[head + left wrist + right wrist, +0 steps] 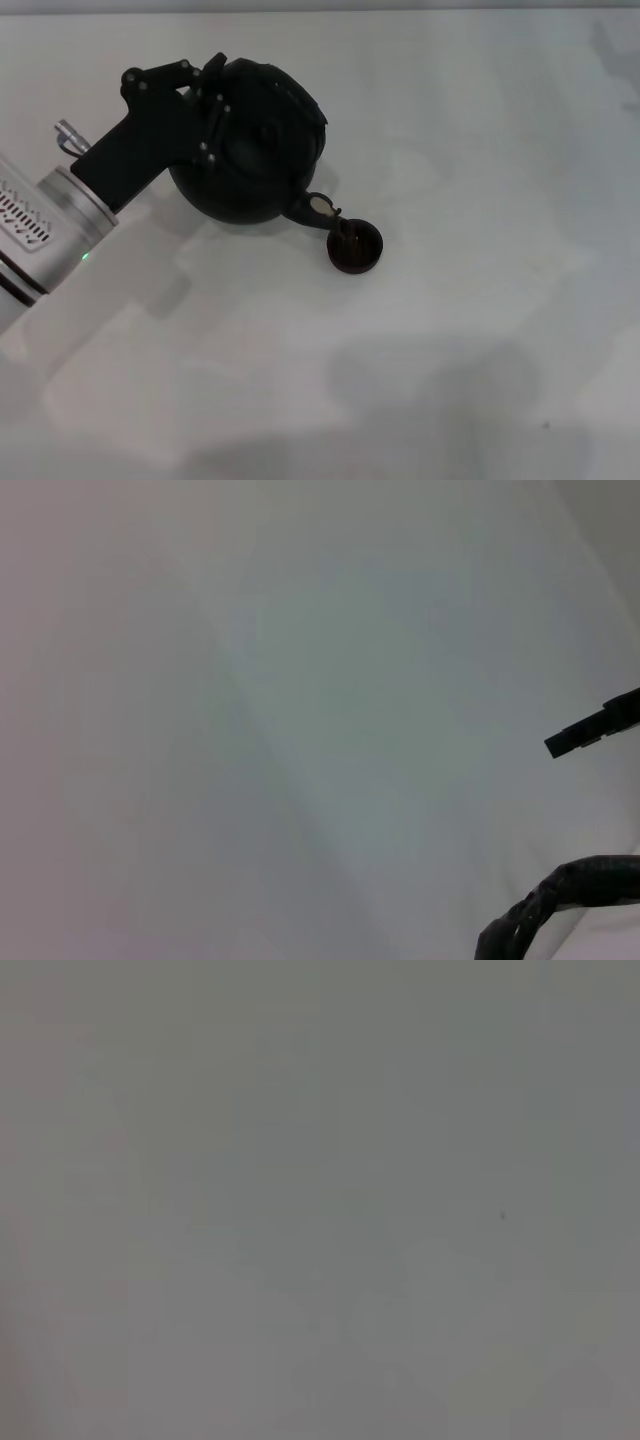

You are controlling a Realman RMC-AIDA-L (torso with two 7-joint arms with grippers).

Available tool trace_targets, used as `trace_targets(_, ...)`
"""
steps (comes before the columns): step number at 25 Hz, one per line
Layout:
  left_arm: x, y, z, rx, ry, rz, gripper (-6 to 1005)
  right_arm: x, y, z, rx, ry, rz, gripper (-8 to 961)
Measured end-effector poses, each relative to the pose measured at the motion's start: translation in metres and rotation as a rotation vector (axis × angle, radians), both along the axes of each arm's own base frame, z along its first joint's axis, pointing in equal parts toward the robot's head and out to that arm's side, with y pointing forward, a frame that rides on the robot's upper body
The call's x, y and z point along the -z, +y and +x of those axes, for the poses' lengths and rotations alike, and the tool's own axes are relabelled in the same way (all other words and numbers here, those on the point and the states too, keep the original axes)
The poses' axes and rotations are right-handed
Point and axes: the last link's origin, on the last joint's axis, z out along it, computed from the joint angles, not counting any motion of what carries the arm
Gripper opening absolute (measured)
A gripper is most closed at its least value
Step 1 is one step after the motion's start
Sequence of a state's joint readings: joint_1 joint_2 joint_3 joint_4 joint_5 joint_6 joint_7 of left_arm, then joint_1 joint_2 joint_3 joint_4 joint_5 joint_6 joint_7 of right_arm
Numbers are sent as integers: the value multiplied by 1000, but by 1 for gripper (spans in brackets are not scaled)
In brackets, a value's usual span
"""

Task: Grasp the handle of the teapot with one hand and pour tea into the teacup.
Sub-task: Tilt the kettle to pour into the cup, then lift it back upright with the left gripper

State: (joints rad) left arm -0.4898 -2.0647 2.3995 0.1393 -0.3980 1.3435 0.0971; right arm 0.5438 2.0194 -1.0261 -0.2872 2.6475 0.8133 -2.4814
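In the head view the round matte black teapot point(250, 150) is held tilted, its short spout point(318, 208) pointing down right over the tiny dark teacup point(355, 247) on the white table. My left gripper point(205, 95), black with small screws on a silver arm, is shut on the teapot's handle at the pot's top left; the handle is mostly hidden by the fingers. The left wrist view shows only a piece of the wrapped black handle point(560, 895) and a black fingertip point(595, 725). My right gripper is out of view.
The white table point(450, 350) spreads around the pot and cup. The right wrist view shows only a bare grey-white surface point(320, 1200). No other objects are in view.
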Motion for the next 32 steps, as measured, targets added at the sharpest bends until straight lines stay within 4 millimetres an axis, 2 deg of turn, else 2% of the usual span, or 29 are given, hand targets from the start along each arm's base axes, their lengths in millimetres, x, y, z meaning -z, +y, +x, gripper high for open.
trace_targets(32,3,1,1,56,112,76,111,3,-6,1,-14,29,2,841)
